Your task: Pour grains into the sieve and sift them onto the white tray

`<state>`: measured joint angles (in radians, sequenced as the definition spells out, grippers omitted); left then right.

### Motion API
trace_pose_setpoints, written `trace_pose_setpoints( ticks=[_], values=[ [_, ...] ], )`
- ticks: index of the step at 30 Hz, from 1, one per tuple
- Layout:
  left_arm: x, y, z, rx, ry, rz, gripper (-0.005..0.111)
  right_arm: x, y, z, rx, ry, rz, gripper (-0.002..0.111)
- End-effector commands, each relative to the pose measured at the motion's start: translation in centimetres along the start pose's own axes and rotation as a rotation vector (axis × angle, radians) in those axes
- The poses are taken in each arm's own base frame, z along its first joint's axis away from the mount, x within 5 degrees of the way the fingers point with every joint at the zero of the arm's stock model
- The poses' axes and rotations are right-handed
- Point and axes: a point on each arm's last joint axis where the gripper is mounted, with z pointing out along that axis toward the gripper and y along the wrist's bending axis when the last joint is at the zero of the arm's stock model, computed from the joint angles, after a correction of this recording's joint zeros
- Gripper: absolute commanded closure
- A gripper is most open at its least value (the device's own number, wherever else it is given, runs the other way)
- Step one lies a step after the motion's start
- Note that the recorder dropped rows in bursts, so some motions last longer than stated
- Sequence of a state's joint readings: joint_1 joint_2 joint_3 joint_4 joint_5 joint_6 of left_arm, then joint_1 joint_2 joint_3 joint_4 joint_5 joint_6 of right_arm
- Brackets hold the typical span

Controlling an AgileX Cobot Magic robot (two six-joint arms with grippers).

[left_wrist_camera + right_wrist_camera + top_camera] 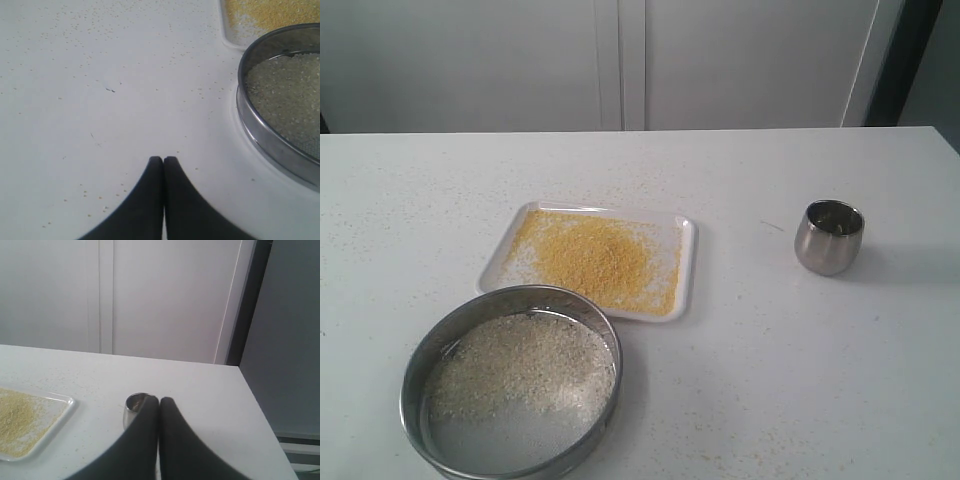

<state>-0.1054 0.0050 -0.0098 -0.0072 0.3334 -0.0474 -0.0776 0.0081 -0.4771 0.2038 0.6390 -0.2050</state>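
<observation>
Grains (582, 245) are lying in two lots on a white table (770, 380). Golden-yellow meal (610, 272) is covering much of the white tray (689, 262) near the middle of the tabletop. Coarser pale whitish bits (525, 365) are lying across the far part of the sieve (410, 390), with bare mesh showing toward its near side.

In the exterior view, the sieve is sitting flat on the table at about seven o'clock from the tray. Its far rim is just beside the tray's near edge; whether the two are touching is impossible to tell. A small steel cup (828, 238) is standing upright at about three o'clock from the tray, well apart from it. Stray specks (650, 195) are dotting the tabletop around tray and sieve.

The left gripper (163, 160) is hanging over bare table near the sieve, its two dark fingers pressing together with nothing between them. The right gripper (159, 400) is likewise closed and empty, and the cup is showing partly behind its fingertips. White cabinet doors (620, 60) are standing behind the table at twelve o'clock.
</observation>
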Motion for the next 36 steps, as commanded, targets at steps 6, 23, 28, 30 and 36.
trace_pose_setpoints(
  ticks=[6,23,28,30,36],
  values=[
    [0.4,0.0,0.1,0.001,0.013,-0.007,0.107,1.2,-0.3,1.2,0.028,-0.065,0.007,0.108],
    [0.4,0.0,0.1,0.001,0.013,-0.007,0.107,5.6,-0.7,3.6,0.052,-0.021,0.023,0.108],
    [0.4,0.0,0.1,0.001,0.013,-0.007,0.107,7.2,-0.6,4.2,0.027,0.012,0.025,0.108],
    [0.4,0.0,0.1,0.001,0.013,-0.007,0.107,7.9,-0.5,4.4,0.007,0.035,0.025,0.108],
    [0.4,0.0,0.1,0.001,0.013,-0.009,0.107,9.7,-0.1,4.8,-0.053,0.095,0.022,0.108]
  ],
)
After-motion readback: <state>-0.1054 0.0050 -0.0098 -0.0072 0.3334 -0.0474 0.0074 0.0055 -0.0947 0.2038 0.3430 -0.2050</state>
